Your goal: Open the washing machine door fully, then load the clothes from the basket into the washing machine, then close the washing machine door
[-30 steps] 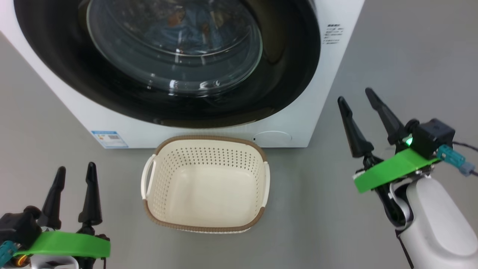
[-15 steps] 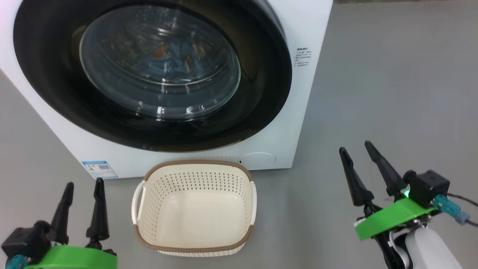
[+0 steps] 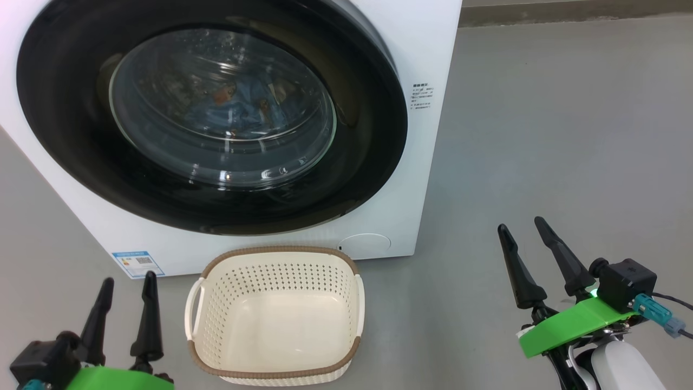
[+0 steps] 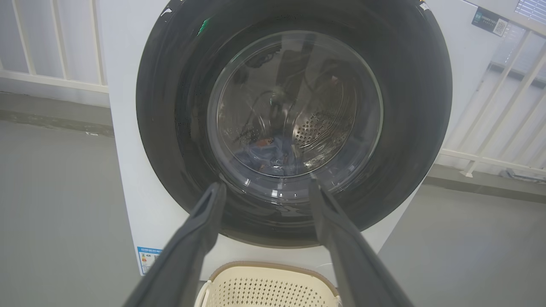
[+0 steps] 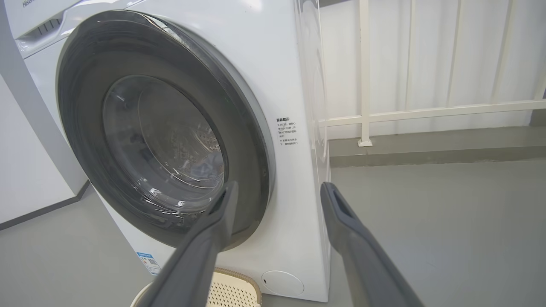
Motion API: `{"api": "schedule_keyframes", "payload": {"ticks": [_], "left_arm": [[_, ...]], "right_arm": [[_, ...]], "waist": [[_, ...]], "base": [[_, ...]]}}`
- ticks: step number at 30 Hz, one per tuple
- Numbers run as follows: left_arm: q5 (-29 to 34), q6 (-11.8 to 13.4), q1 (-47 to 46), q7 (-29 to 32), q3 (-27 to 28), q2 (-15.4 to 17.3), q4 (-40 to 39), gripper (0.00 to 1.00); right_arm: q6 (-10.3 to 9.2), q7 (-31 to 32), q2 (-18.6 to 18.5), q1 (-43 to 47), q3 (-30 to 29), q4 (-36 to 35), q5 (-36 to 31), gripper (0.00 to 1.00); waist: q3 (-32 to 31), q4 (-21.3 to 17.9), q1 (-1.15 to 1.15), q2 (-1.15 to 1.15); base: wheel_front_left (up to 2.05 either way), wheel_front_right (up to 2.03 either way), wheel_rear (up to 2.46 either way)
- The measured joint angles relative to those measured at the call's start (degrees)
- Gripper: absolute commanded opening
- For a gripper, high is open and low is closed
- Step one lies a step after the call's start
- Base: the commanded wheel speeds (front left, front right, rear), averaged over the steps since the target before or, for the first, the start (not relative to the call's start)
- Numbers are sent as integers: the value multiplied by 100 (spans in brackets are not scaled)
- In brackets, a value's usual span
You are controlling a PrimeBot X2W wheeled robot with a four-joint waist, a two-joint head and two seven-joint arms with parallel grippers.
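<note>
The left pincer [image 3: 129, 277] and the right pincer [image 3: 520, 223] are both spread wide, gripping and touching nothing, either side of the basket [image 3: 275, 251] on the floor [image 3: 541, 135]. Behind it, the washing machine [image 3: 427, 54] has its door [image 3: 368, 141] shut, with blue clothes [image 3: 238, 105] inside.

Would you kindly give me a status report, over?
Status: left gripper open, empty; right gripper open, empty. washing machine door shut, clothes behind its glass. basket empty; no obstruction seen.
</note>
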Motion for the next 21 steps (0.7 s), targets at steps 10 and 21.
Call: {"api": "schedule_keyframes", "payload": {"ticks": [10,21], "left_arm": [[-3,0,78,0,7,-2,70,100],[-79,0,78,0,4,-2,76,100]], "right_arm": [[-1,0,46,73,-29,7,-35,100],[-1,0,59,73,-29,15,-36,100]], "waist": [[26,18,0,0],[25,31,0,0]], "base": [[0,0,0],[0,0,0]]}}
